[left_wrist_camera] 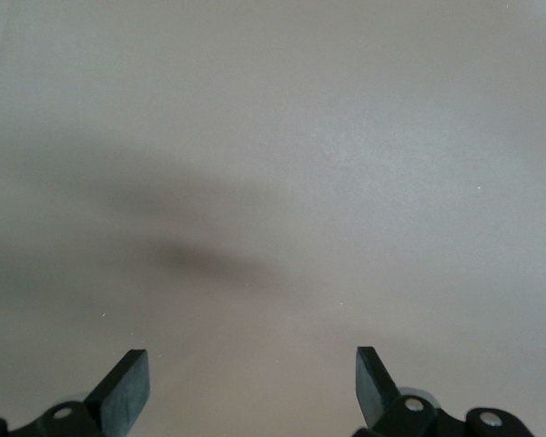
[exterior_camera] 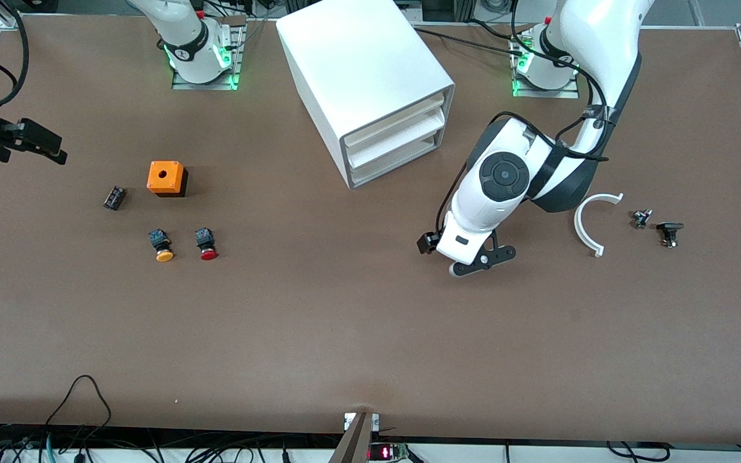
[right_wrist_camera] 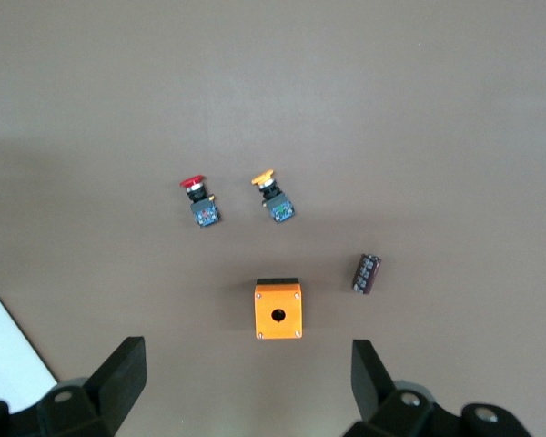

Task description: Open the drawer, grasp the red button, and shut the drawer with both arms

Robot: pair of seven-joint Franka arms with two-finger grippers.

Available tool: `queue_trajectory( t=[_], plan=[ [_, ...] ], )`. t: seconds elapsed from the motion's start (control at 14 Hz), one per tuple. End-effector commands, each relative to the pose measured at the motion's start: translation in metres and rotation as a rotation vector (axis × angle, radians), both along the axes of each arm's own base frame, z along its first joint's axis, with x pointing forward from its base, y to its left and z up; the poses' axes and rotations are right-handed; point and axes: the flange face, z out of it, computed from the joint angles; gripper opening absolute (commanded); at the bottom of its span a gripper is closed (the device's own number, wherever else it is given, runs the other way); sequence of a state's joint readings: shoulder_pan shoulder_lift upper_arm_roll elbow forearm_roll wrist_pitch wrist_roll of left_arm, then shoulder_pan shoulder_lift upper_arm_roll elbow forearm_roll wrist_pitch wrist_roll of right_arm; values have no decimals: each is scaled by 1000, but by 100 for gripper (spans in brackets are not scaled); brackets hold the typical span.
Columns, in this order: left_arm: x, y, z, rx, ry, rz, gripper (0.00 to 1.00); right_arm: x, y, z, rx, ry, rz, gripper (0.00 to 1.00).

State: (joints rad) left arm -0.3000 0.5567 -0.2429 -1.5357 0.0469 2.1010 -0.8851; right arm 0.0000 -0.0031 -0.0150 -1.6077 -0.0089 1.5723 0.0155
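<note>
The brown bench (exterior_camera: 370,334) carries a white cabinet (exterior_camera: 357,77) whose drawers (exterior_camera: 396,145) sit shut. The left tool (exterior_camera: 483,260) hangs wide and empty over bare bench near the cabinet's front. The right tool (right_wrist_camera: 246,387), also wide and empty, is high above the orange cube (exterior_camera: 166,178). The red button (exterior_camera: 206,244) lies well apart from both, beside the yellow-capped button (exterior_camera: 162,246).

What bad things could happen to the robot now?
It might grab the wrong button: the red button lies right beside a yellow button that looks alike. All drawers in the cabinet are shut and look the same, so it could pull the wrong one. The left gripper, jaws open, hangs well above bare table. The right gripper, also open, hangs high above the buttons.
</note>
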Motion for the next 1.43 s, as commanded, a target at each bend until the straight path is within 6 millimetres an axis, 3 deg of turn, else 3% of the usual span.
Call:
queue_trajectory(
  t=[0.0,0.43,1.36],
  plan=[
    [-2,3,7,-8,10,-20,100,-14,-4,-1,22,-5,31,100],
    [-2,3,7,-9,12,-20,100,-36,-10,-7,20,-56,30,100],
    [-2,4,7,-12,14,-16,100,-38,-10,-2,26,-30,22,100]
  ],
)
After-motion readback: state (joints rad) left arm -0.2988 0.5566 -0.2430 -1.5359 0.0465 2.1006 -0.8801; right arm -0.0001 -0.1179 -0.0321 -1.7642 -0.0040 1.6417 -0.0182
